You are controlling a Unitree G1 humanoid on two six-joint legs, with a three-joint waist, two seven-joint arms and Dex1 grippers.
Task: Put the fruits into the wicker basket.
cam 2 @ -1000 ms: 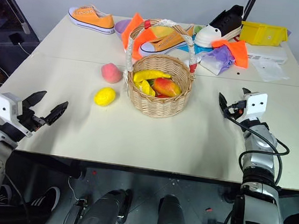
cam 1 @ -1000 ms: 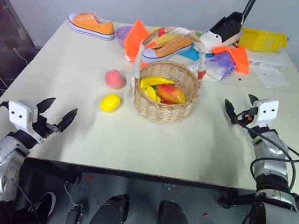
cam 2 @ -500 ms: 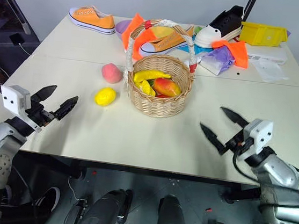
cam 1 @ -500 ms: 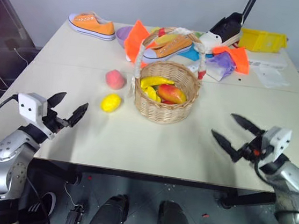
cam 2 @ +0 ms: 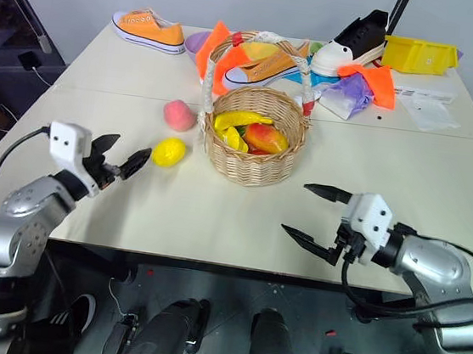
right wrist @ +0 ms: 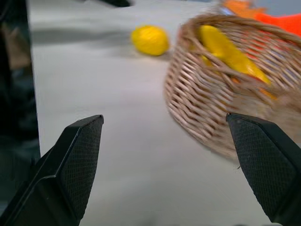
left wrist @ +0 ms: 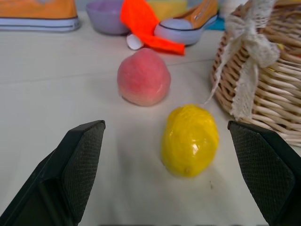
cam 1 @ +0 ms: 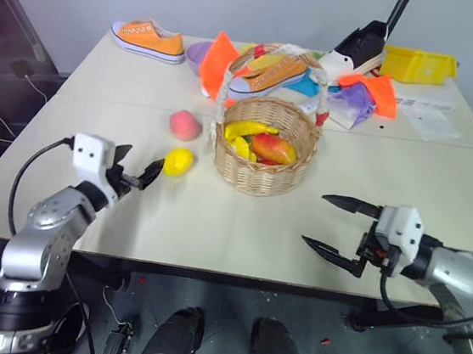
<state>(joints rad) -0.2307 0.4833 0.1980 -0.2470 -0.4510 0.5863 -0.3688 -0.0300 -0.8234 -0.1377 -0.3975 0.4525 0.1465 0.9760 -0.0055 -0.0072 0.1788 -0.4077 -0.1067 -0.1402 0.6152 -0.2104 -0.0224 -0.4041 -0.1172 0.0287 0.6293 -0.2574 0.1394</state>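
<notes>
I see wicker basket mid-table, banana and mango inside | peach left of it | lemon just ahead of my wide-open left gripper | right gripper wide open, empty, near edge

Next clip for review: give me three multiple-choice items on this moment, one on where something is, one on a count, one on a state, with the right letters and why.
1. Where does the lemon lie?
A. on the table beside the wicker basket
B. inside the basket
C. in the yellow bin

2. How many fruits lie on the table outside the basket?
A. none
B. two
C. four

3. How do the left gripper's fingers stand?
A. shut on the peach
B. shut, holding nothing
C. open, holding nothing

Answers: 1 A, the lemon rests on the tabletop on the robot's left of the basket. 2 B, only the lemon and the peach are outside it. 3 C, the left wrist view shows both fingers spread apart with the lemon untouched ahead.
</notes>
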